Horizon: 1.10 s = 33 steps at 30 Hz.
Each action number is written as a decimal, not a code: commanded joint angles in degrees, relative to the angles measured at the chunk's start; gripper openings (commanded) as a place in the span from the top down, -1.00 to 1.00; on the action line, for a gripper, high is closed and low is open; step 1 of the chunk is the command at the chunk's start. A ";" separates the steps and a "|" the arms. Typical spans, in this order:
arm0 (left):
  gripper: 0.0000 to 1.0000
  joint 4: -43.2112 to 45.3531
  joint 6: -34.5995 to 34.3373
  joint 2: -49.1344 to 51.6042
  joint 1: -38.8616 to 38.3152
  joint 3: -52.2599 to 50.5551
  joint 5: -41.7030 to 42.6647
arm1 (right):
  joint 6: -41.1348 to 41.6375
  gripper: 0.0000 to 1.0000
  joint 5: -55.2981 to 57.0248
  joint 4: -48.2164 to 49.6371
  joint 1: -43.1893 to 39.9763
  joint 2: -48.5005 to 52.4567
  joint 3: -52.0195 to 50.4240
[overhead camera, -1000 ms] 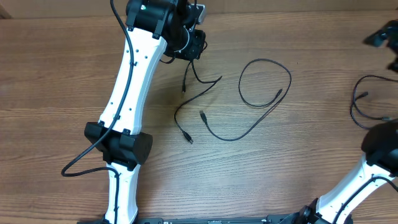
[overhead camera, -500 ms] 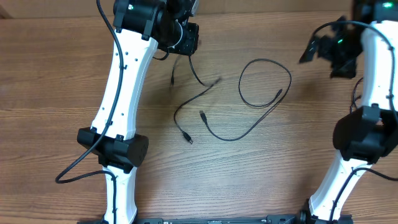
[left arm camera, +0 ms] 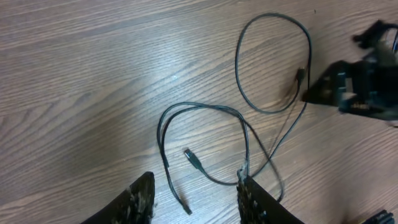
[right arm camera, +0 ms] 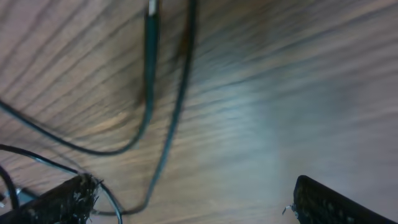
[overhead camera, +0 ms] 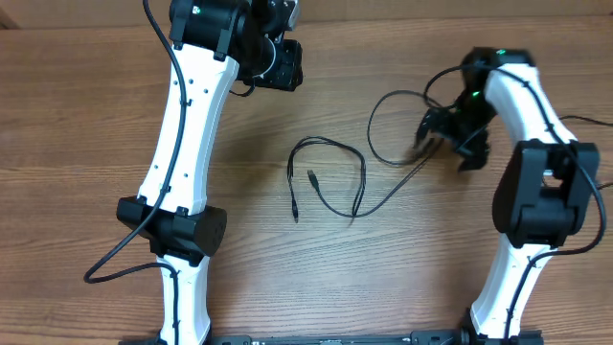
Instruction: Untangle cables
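1. The left arm (overhead camera: 192, 125) rises from its base at the near edge of the table (overhead camera: 77, 125), bends at a dark elbow joint and stretches away to the far edge. Its wrist turns in toward the middle there.
2. The left gripper (left arm camera: 195, 193) hangs well above the wood with its fingers (left arm camera: 142, 198) spread apart and nothing between them. In its wrist view both cables (left arm camera: 249, 149) lie far below.
3. The folded cable (overhead camera: 326, 143) lies flat at the centre of the table, bent into a narrow arch. Its two legs point toward the near edge, and the left leg ends in a small plug.
4. The long cable (overhead camera: 371, 129) lies just to the right. One plug end (overhead camera: 311, 176) sits inside the arch of the folded cable. From there it curves under the arch's right leg, crossing it, then runs up and right into a round loop.
5. The right gripper (right arm camera: 194, 186) is low over the right side of that loop, blurred in the overhead view. Its fingers (right arm camera: 65, 200) stand apart. Two strands and a plug end of the long cable pass nearer the left finger in its wrist view. Whether a finger touches the cord cannot be told.
6. The right arm (overhead camera: 541, 201) rises from the near right corner, folds at its dark elbow and leans inward toward the loop.
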 commanded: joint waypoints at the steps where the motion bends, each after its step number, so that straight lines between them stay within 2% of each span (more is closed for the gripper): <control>1: 0.13 -0.28 0.26 -2.08 0.31 1.29 0.09 | 6.29 -1.00 -0.94 4.31 3.17 -0.76 -3.67; 5: 0.14 -0.83 0.26 -2.08 0.28 1.29 0.11 | 13.66 -0.99 2.27 9.97 6.12 -0.76 -6.84; 10: 0.16 -1.70 0.26 -2.08 0.17 1.29 0.11 | 22.99 -0.50 8.70 14.51 8.17 -0.76 -8.28; 16: 0.18 -2.01 0.26 -2.08 0.20 1.29 0.13 | 25.31 0.85 8.66 17.03 8.90 -0.76 -8.39; 17: 0.18 -1.99 0.26 -2.08 0.20 1.29 0.11 | 24.74 0.92 8.68 17.00 8.79 -0.76 -8.33; 20: 0.19 -1.95 0.26 -2.08 0.20 1.29 0.11 | 20.85 0.92 8.66 16.83 8.04 -0.90 -6.78; 24: 0.19 -1.97 0.26 -2.08 0.20 1.29 0.11 | 15.47 0.92 9.62 12.48 5.31 -1.75 0.44; 32: 0.19 -1.84 0.28 -2.08 0.20 1.29 0.09 | 4.94 0.93 16.74 -6.36 -5.70 -2.58 34.25; 33: 0.19 -1.75 0.26 -2.08 0.20 1.29 0.09 | 2.34 0.93 17.09 -9.29 -8.57 -2.58 41.05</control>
